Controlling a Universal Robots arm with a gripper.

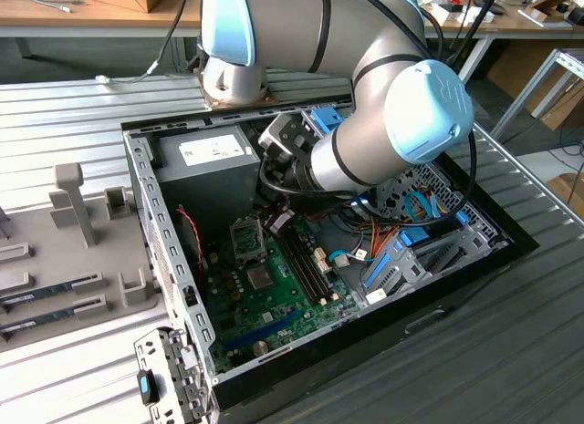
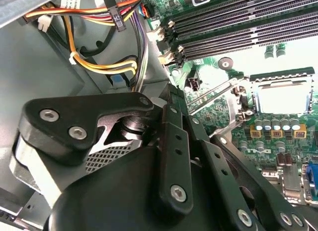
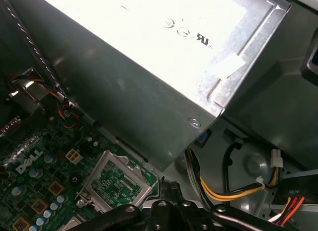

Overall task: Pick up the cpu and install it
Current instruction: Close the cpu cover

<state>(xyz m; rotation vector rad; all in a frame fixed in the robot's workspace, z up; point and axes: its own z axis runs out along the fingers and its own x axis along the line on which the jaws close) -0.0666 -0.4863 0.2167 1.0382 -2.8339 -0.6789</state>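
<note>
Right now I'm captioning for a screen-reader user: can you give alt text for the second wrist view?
The black pincer linkage looms in the foreground over a green motherboard, whose open socket holds a bright pale square, possibly the cpu. Memory slots and yellow-orange cables lie beyond.

The big grey power-supply box [image 3: 149,92] is dull sheet metal. The green circuit board [image 1: 283,305] looks glossy. The small square cpu [image 2: 282,99] shows a smooth, bright metal top. The robot arm's pale-blue caps [image 1: 429,105] are shiny plastic.
</note>
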